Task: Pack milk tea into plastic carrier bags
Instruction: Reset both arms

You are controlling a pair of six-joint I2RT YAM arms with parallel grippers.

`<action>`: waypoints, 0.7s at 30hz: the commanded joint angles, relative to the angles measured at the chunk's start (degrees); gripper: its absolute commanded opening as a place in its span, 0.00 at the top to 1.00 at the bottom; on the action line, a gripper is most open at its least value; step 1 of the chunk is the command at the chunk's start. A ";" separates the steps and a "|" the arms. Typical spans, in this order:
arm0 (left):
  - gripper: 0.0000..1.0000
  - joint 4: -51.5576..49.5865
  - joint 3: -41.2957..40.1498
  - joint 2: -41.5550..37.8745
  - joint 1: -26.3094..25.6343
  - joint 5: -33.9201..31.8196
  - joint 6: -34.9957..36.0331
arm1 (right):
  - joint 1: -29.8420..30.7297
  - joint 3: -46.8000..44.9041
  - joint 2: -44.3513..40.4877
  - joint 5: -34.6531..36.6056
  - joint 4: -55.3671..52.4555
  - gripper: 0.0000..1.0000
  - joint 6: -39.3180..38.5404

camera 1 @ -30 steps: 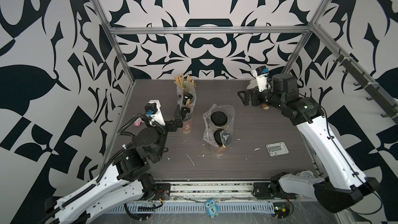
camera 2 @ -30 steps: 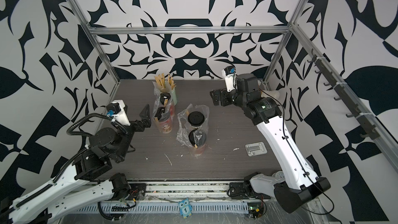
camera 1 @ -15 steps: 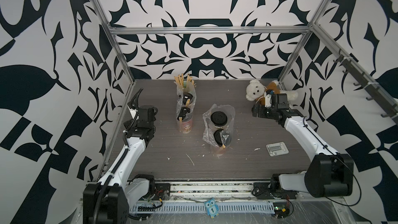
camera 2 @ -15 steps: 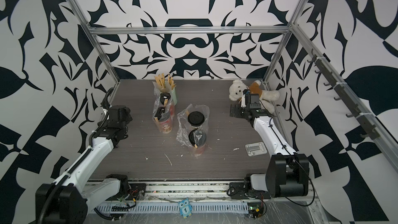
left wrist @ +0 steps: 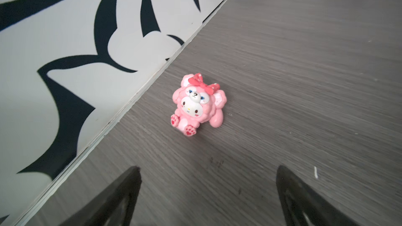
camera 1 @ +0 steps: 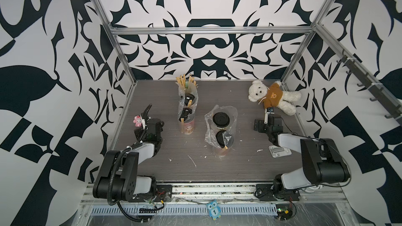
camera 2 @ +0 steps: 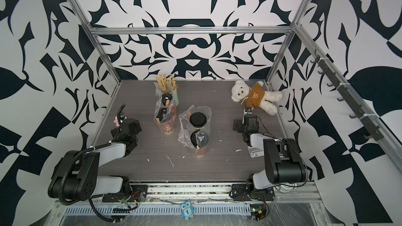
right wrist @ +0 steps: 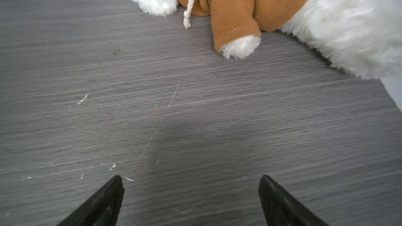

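Packing looks finished: four black-lidded paper cups (camera 1: 221, 119) stand two inside each crinkly clear plastic bag (camera 1: 208, 134) on the bench (camera 1: 239, 170). My left hand (left wrist: 207, 168) hovers over grey woodgrain near a glossy pink figurine (left wrist: 196, 105), spread apart, empty. My right hand (right wrist: 191, 177), likewise spread and empty, faces a fluffy white teddy bear (right wrist: 348, 29). The next move, I judge, calls only for keeping clear of the flimsy film.

White teddy bear (camera 1: 273, 96) in brown hoodie lies at the table's (camera 1: 239, 170) far right corner. Pink figurine (left wrist: 196, 105) sits beside the table's left edge. Mint-green stick holder (camera 2: 176, 98) stands near its far edge.
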 commanded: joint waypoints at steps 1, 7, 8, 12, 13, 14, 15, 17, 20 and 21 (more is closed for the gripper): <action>0.01 22.61 -4.53 2.68 0.02 5.24 4.36 | 0.01 -1.27 0.09 -3.02 15.06 0.01 -2.70; 0.01 33.87 -6.45 6.96 -2.97 11.56 11.72 | -0.01 -11.29 2.41 -6.54 35.63 0.00 -3.99; 0.01 33.84 -5.78 7.69 -2.97 12.62 12.44 | 0.03 -10.79 2.32 -6.98 34.55 0.00 -4.15; 0.01 32.91 -3.87 10.41 -3.06 18.57 14.97 | 0.07 -6.57 2.46 -9.95 26.79 0.00 -5.30; 0.00 31.90 -3.20 11.04 -2.93 19.09 14.83 | 0.01 -6.72 2.57 -9.58 27.28 0.00 -5.28; 0.01 30.09 -2.49 12.23 -2.38 20.79 14.46 | 0.04 -6.78 2.81 -9.37 27.88 0.00 -5.19; 0.01 31.79 -1.44 14.21 -2.18 21.08 15.85 | 0.02 -6.81 2.80 -9.17 27.70 0.00 -5.01; 0.01 28.39 -0.69 13.24 -1.53 21.48 14.02 | 0.02 -6.56 2.81 -8.39 27.28 0.00 -4.68; 0.01 26.20 0.31 13.02 -0.96 21.49 13.51 | 0.04 -6.42 2.84 -5.66 26.97 0.00 -3.47; 0.01 28.07 -0.05 13.63 -0.91 21.46 13.88 | 0.01 -6.37 2.82 -5.42 26.98 0.00 -3.40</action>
